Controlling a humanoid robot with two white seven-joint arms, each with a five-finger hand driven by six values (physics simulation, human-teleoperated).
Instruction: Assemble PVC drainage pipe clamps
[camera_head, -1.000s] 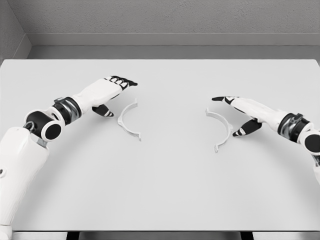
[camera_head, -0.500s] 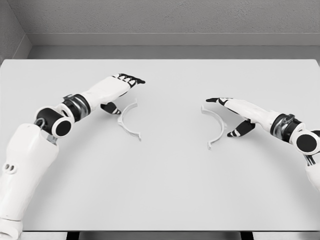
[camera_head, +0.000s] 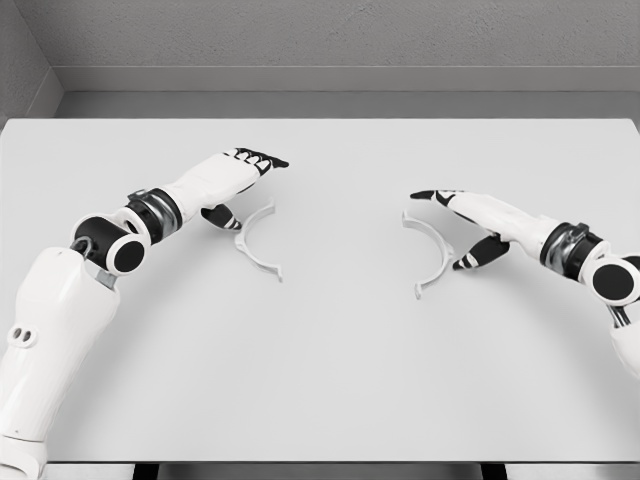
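Two white half-ring pipe clamp pieces lie flat on the pale table (camera_head: 320, 360). The left clamp half (camera_head: 256, 243) curves with its bulge toward the left. My left hand (camera_head: 238, 180) hovers just up and left of it, fingers extended, thumb pointing down beside the piece, holding nothing. The right clamp half (camera_head: 435, 252) bulges toward the right. My right hand (camera_head: 462, 222) sits against its outer side, fingers stretched out over its top end and thumb near its lower arc. I cannot tell if it touches the piece.
The table's far edge meets a grey wall (camera_head: 320, 40) with a low ledge. A wide stretch of table surface separates the two clamp halves. Both forearms lie low over the table at either side.
The right hand slid left and the right clamp half shifted left with it. The left hand advanced slightly toward the upper right, then held still.
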